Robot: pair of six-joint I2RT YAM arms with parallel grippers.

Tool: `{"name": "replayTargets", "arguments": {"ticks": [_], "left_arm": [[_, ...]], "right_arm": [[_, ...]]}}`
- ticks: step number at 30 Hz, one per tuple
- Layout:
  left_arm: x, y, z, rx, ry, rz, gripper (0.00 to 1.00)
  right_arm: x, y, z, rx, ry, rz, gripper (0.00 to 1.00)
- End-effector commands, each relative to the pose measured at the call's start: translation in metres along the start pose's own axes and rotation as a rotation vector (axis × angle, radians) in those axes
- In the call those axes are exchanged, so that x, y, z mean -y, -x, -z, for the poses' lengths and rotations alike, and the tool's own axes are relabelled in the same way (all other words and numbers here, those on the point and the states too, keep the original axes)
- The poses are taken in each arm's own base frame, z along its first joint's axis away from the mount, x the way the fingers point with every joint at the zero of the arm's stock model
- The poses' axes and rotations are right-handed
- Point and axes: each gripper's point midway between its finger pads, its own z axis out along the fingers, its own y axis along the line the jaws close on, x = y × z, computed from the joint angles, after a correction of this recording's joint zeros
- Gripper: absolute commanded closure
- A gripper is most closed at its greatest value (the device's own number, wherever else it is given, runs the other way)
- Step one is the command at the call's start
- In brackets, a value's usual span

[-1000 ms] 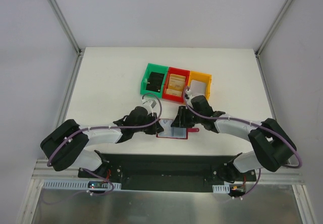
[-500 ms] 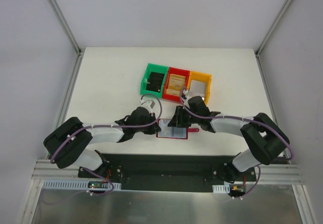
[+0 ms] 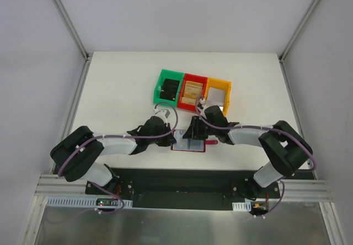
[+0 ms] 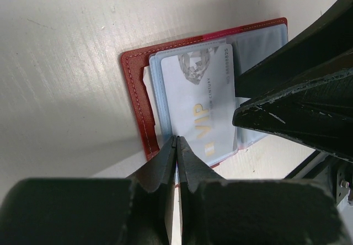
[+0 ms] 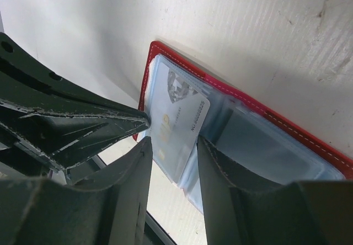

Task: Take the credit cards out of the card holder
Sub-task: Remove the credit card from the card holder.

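Seen from above, a white table point(image 3: 110, 90) holds one row of three small bins at its middle. From left to right they are one green bin point(image 3: 159, 90), one red bin point(image 3: 194, 76) and one yellow bin point(image 3: 220, 81).

Nearer the front edge, two robot arms reach inward and almost meet. The left arm point(image 3: 105, 145) comes in from the left. Its tool, the left gripper point(image 4: 176, 141), has both fingers pressed together with only a hairline between them. The tips rest over the left pocket of the card holder point(image 3: 190, 145). The pictures do not show whether anything thin is caught in that hairline.

The one card holder lies open and flat on the table between the two tools, well short of the bins. It is dark red, with two pale blue see-through pockets side by side. One short red strap tab point(image 3: 210, 144) sticks out on its right side. One white card point(image 4: 201, 104) lettered "VIP" in gold lies over the left pocket, its number printed along one long edge.

The right gripper point(image 5: 174, 145) has its two fingers parted. In its own wrist view the card shows in the gap between them. In the left wrist view its two tips sit at the card's long right edge. Whether they touch the card cannot be told. The right arm point(image 3: 253, 137) stretches back to the right.
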Motion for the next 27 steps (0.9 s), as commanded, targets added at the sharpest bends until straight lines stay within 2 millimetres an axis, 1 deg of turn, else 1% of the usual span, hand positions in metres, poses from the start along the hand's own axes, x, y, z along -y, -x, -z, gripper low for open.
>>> {"name": "replayTargets", "arguments": {"ticks": [1, 11, 15, 24, 27], "left_arm": [[-0.010, 0.001, -0.002, -0.001, 0.048, 0.007, 0.99], [-0.016, -0.005, -0.004, -0.024, 0.075, 0.014, 0.99], [-0.018, -0.005, -0.002, -0.019, 0.087, 0.013, 1.00], [-0.026, -0.006, 0.000, -0.018, 0.130, 0.020, 1.00], [-0.028, -0.007, 0.001, -0.020, 0.137, 0.023, 1.00]], "right_arm": [[-0.007, 0.005, -0.001, 0.029, 0.026, 0.008, 0.59], [-0.003, -0.003, -0.004, 0.026, 0.053, -0.038, 0.59], [-0.003, -0.004, -0.003, 0.033, 0.069, -0.057, 0.59], [0.003, -0.004, -0.002, 0.055, 0.101, -0.121, 0.58], [0.000, -0.003, -0.002, 0.070, 0.142, -0.140, 0.58]]}}
